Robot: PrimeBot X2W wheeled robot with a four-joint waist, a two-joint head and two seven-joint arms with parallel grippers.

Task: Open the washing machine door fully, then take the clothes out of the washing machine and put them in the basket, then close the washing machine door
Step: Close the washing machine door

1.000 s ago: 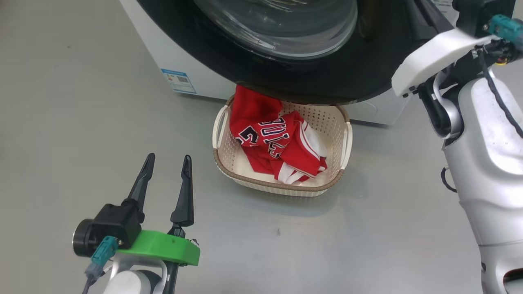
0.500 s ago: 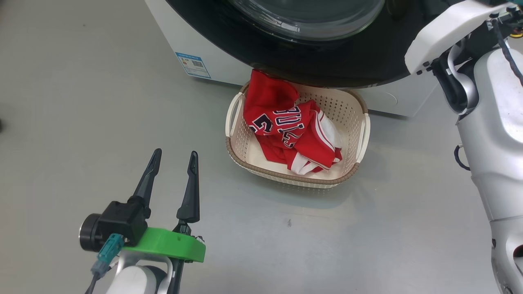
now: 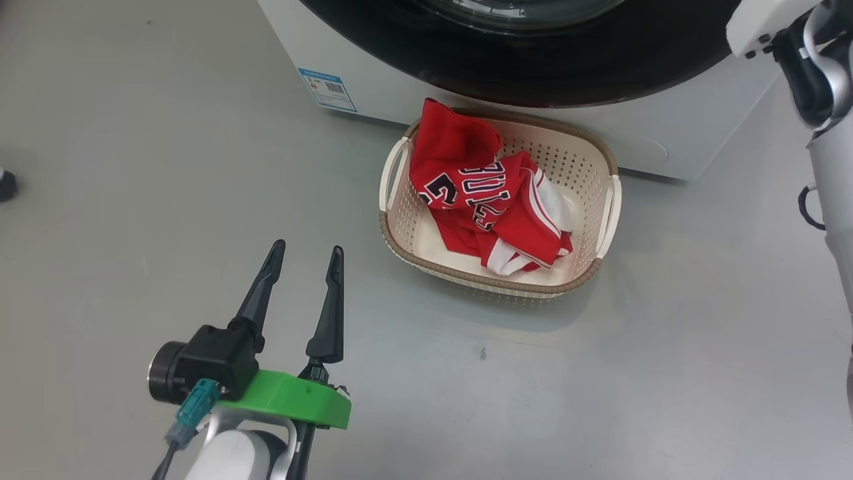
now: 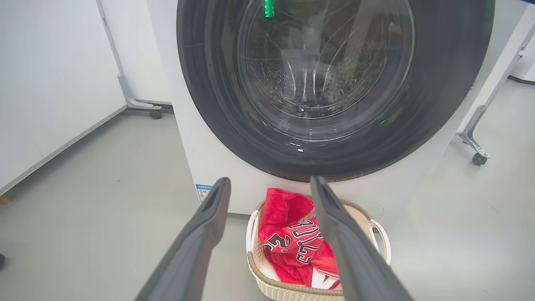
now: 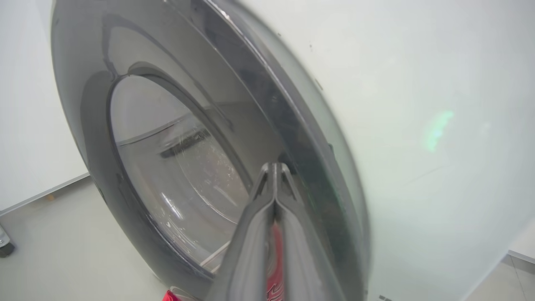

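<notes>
Left gripper hovers low over the floor, fingers spread wide, nothing between them. Centre: the clothes lie bunched in the basket, which sits just in front of the washing machine. Above it, the washing machine door looks flush with the front, or nearly so. Right gripper: fingers pressed together, tips at the door's black rim, holding nothing. Judgement: the door is rigid and hinged, with a slick gloss. It is best pushed flat on the rim's free edge, not the glass.

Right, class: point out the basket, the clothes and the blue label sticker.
basket (image 3: 566, 157): head view, perforated inner wall.
clothes (image 3: 466, 193): head view, lettered red fabric.
blue label sticker (image 3: 326, 89): head view, its middle.
</notes>
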